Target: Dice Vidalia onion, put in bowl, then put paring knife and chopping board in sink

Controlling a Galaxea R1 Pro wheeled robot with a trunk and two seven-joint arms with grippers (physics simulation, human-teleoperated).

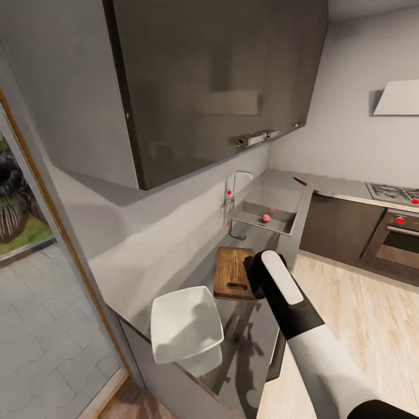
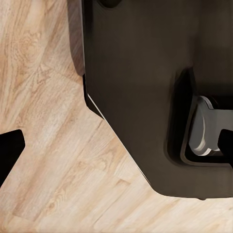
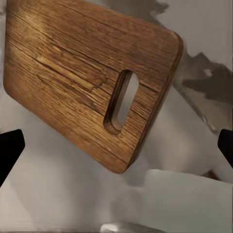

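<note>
The sink (image 1: 288, 218) is set into the far part of the grey countertop (image 1: 174, 256), with a small pinkish round onion (image 1: 266, 218) lying in its basin. Beyond the sink, the paring knife (image 1: 300, 181) lies on the counter. The wooden chopping board (image 1: 231, 271) lies flat between the sink and the white bowl (image 1: 185, 326). My right arm (image 1: 291, 302) reaches over the counter edge to the board's handle end. In the right wrist view my right gripper (image 3: 116, 148) is open above the board (image 3: 82, 77), holding nothing. My left gripper (image 2: 116, 148) is open and empty over the wooden floor.
A chrome tap (image 1: 231, 195) stands at the sink's wall side. Dark wall cabinets (image 1: 215, 75) hang above the counter. A gas hob (image 1: 394, 192) and oven (image 1: 401, 238) occupy the right-hand worktop. A glass door (image 1: 35, 262) is at the left. My dark base (image 2: 155, 97) is below the left gripper.
</note>
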